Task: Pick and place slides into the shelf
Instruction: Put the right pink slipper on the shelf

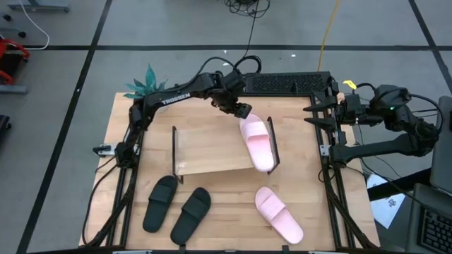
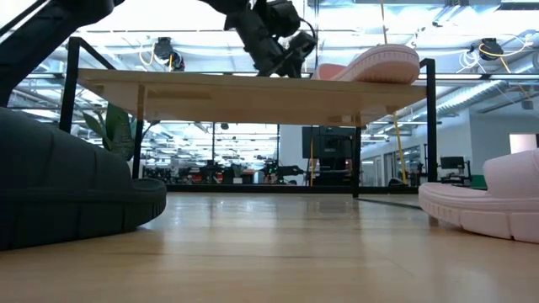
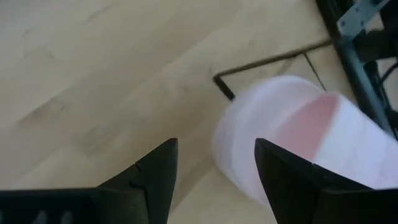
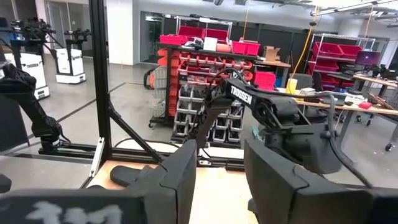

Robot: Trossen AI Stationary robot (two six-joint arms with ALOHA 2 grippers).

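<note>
The shelf (image 1: 212,152) stands mid-table, and one pale pink slide (image 1: 258,143) lies sole-down on the right end of its top board. In the low view this slide (image 2: 379,63) is seen on top of the board. My left gripper (image 1: 242,111) hangs open just over that slide's far end, and in its wrist view the slide (image 3: 298,137) lies beside one finger. The other pink slide (image 1: 277,214) and two black slides (image 1: 161,203) (image 1: 191,214) lie on the table in front of the shelf. My right gripper (image 4: 221,174) waits open at the table's right edge.
A green plant (image 1: 146,83) stands at the table's far left corner. A black perforated panel (image 1: 286,83) lies along the far edge. The shelf's thin black end frames (image 1: 174,152) rise on both sides of the board. Bare tabletop (image 1: 226,201) shows between the black slides and the pink one.
</note>
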